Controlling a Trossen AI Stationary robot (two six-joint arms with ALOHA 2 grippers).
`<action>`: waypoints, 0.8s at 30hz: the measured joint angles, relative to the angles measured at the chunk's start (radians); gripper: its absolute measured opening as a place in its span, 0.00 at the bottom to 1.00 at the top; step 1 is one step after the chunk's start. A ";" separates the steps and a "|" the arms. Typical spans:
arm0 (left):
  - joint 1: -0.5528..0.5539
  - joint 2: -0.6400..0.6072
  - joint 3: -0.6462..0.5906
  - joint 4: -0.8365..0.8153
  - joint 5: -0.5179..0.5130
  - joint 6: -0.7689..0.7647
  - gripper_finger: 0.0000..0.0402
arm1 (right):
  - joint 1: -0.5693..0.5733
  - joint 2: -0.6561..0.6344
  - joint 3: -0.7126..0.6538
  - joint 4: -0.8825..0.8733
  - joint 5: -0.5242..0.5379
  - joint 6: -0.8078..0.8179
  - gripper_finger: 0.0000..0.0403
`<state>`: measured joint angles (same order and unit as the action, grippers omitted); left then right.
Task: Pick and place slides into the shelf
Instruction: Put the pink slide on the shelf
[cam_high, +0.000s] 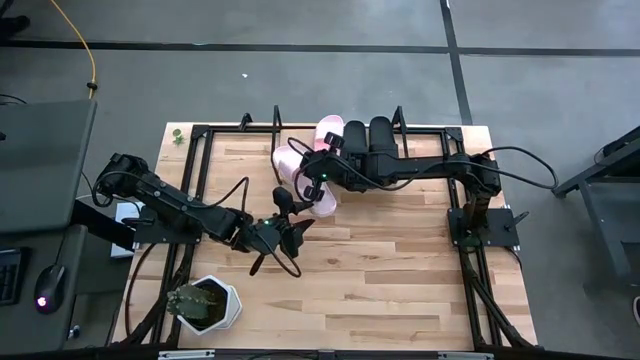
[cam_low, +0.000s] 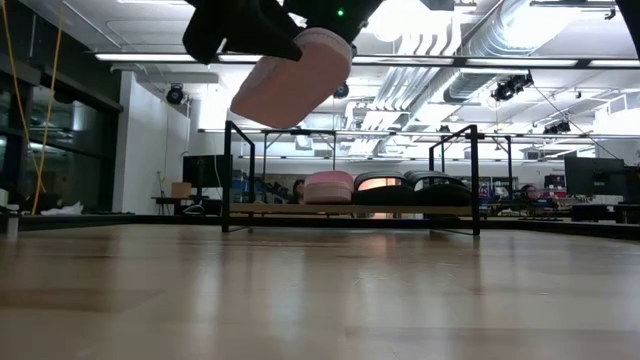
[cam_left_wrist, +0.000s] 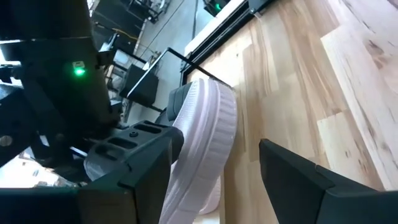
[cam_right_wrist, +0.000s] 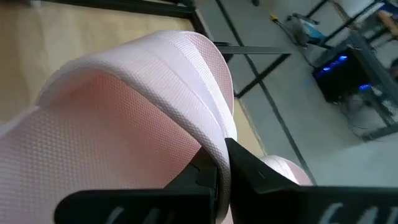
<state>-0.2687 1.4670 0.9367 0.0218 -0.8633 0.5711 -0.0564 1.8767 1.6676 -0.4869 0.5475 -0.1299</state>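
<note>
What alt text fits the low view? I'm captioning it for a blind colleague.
A pale pink slide hangs tilted above the wooden table, held by the right gripper at the top edge. Behind stands the shelf, holding another pink slide and two black slides.

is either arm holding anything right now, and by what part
The right tool holds a pale pink slide in the air, pinching the edge of its wide strap. The left tool is open and holds nothing.
</note>
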 joint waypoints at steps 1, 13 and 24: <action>0.000 0.000 0.000 -0.001 0.000 0.002 0.56 | 0.000 0.000 0.000 -0.001 -0.008 -0.002 0.00; 0.000 0.000 0.000 -0.056 -0.019 0.034 0.56 | -0.003 0.000 0.000 0.000 -0.064 -0.036 0.00; 0.007 0.025 0.001 -0.038 -0.017 0.054 0.56 | 0.013 0.001 0.061 0.062 -0.177 -0.063 0.00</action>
<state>-0.2615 1.4917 0.9373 -0.0167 -0.8799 0.6254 -0.0432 1.8778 1.7289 -0.4248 0.3710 -0.1924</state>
